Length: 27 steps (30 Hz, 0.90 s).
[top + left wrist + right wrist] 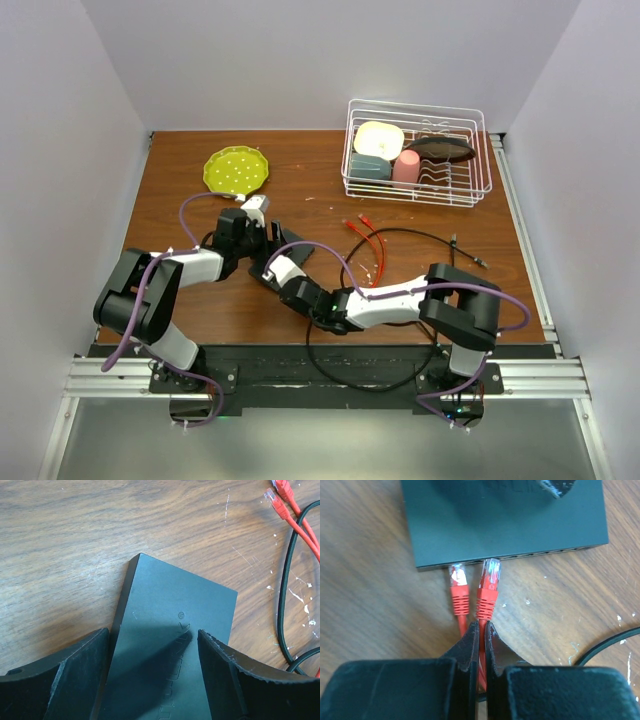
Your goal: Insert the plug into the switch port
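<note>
The flat black switch (505, 520) lies on the wooden table, and its row of ports (545, 554) lines the edge facing my right gripper. My right gripper (481, 622) is shut on a red cable just behind its plug (489, 580). The plug's clear tip sits at the port edge near the switch's left end; I cannot tell if it is inside. A second red plug (457, 577) lies loose beside it, to the left. My left gripper (153, 631) is open, its fingers (235, 675) spread over the switch (175, 595) top near both long sides.
A yellow-green plate (237, 170) sits at the back left, a white dish rack (418, 150) with cups at the back right. More red plug ends (280, 492) and a black cable (285, 590) lie right of the switch. A black cable loop (400, 235) runs across the middle.
</note>
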### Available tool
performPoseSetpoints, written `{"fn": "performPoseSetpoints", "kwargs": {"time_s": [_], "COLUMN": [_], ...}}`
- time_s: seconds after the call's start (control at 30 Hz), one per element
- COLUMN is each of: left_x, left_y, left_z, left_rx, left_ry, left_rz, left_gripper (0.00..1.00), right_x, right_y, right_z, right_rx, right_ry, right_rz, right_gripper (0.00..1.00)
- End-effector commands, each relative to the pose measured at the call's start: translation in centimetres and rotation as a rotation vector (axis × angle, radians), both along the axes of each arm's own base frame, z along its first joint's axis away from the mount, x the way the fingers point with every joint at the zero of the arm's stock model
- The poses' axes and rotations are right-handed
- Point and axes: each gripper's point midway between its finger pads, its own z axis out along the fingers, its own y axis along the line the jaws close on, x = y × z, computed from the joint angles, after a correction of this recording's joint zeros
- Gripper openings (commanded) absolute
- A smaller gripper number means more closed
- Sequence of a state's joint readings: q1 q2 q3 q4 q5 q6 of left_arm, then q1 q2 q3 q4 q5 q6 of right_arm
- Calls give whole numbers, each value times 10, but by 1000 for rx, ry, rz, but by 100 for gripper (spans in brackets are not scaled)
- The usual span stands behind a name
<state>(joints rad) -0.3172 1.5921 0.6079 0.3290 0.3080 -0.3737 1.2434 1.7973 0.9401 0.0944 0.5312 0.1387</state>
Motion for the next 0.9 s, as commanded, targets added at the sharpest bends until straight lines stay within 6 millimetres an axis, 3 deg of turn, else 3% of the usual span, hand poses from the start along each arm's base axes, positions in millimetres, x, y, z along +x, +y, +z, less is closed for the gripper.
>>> {"fn": "performPoseSetpoints", "kwargs": {"time_s": [0.0, 0.37, 0.87], "left_x": [-35, -37, -37], "left_y": [8, 7, 4], "left_z": [-40, -42, -44], "left_rx": [61, 55, 48], "left_ry": [178, 184, 194], "left_rz": [-21, -27, -43], "left_gripper": [77, 77, 77], "right_x": [-1, 14, 2], "right_y": [15, 8, 22], "right_z": [13, 6, 1], "right_rx": [93, 48, 94], "right_ry": [-21, -69, -36], "right_rz": [-3, -110, -36], "right_gripper": [0, 0, 0]}}
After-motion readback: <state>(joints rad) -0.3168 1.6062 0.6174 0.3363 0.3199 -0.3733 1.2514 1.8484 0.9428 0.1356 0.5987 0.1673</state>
